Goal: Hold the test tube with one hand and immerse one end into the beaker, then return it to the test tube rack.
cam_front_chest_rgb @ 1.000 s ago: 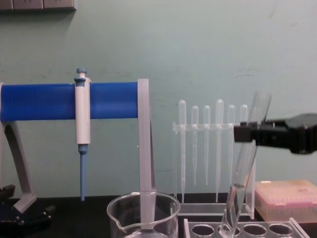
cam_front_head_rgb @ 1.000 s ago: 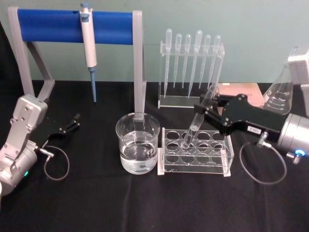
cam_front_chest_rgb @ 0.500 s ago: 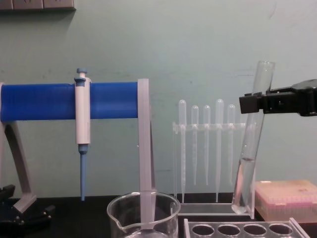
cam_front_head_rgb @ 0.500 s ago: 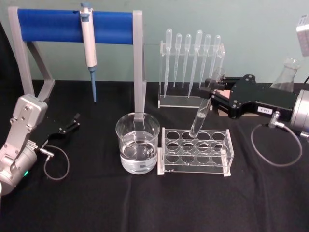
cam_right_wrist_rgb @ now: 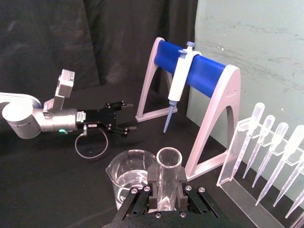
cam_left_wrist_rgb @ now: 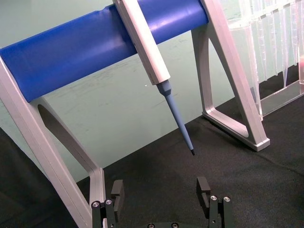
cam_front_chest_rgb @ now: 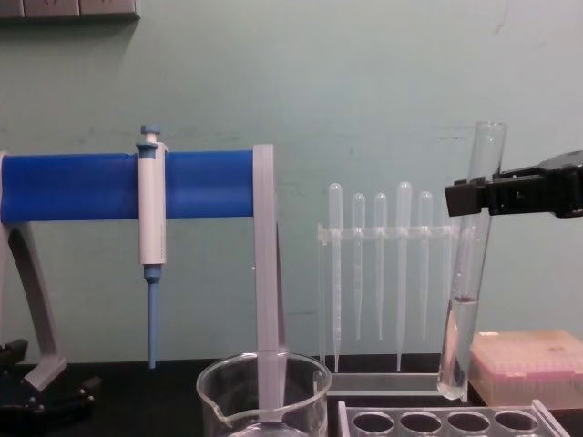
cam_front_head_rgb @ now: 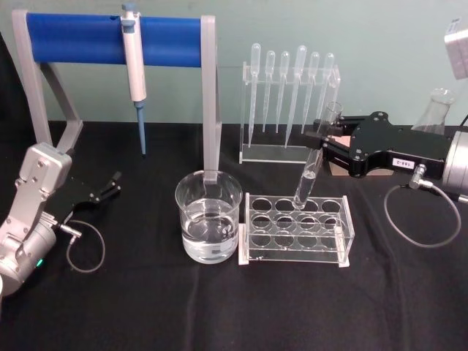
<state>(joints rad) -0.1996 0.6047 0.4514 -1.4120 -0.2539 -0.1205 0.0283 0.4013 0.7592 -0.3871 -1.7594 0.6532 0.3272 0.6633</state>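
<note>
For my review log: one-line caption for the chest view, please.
Right hand holds the test tube nearly upright above the rack, beaker to its left; left hand parked far left.

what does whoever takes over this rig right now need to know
Right pincer: shut on the test tube, gripping its upper part. The tube is slightly tilted, just lifted clear above the rack, with some liquid inside.
Left pincer: open, parked at the left of the table.
Beaker: holds clear liquid, left of the rack.
Done: tube out.
Left: dip in beaker, return to rack.
</note>
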